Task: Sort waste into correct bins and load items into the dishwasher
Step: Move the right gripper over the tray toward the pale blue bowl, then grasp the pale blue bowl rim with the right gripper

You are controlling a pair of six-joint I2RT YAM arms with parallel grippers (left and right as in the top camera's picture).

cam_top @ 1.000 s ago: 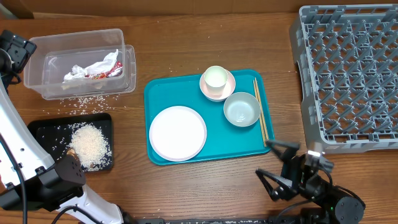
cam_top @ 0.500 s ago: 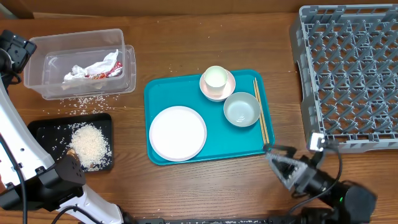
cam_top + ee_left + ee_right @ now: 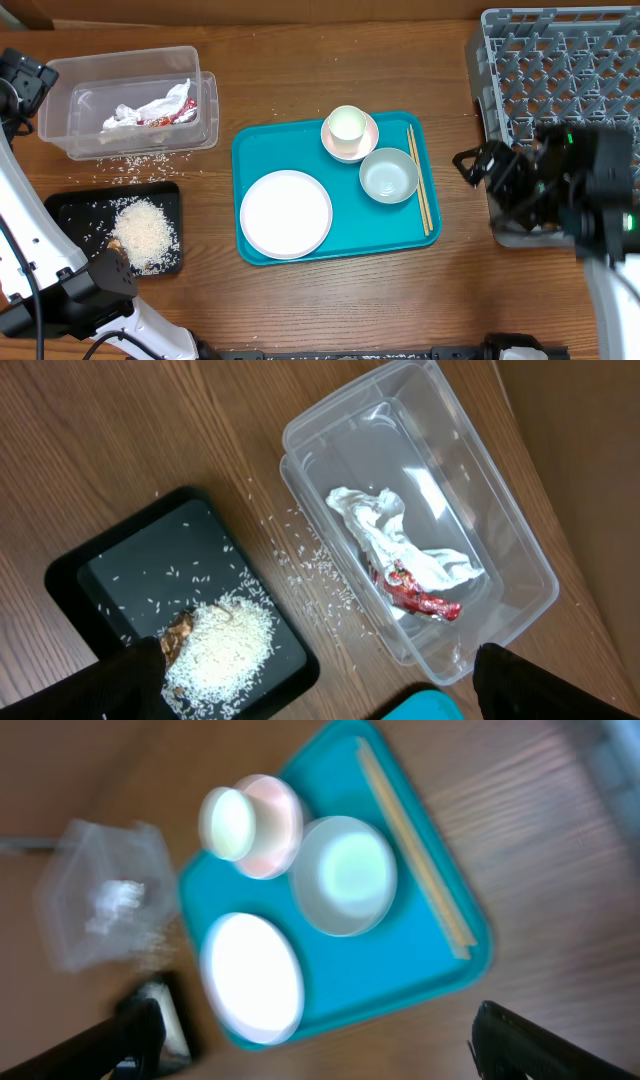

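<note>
Waste looks mostly sorted left of the teal tray [image 3: 260, 150] — napkin [image 3: 385, 535] and wrapper [image 3: 420, 595] in the tub [image 3: 500, 520], rice [image 3: 225, 645] on the black tray [image 3: 130, 575]. Plate [image 3: 286, 213], cup [image 3: 346, 125], saucer [image 3: 372, 137], bowl [image 3: 389, 176] and chopsticks [image 3: 419, 180] lie on the teal tray — the rack [image 3: 560, 90] to its right looks unloaded. Left gripper [image 3: 320, 660] and right gripper [image 3: 320, 1030] are both spread, empty.

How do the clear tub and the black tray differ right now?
The clear tub is deep and see-through; the black tray is shallow and opaque. The tub holds a crumpled napkin and a red wrapper; the tray holds a rice pile and a brown scrap. Both are rectangular, with loose grains scattered between them.
</note>
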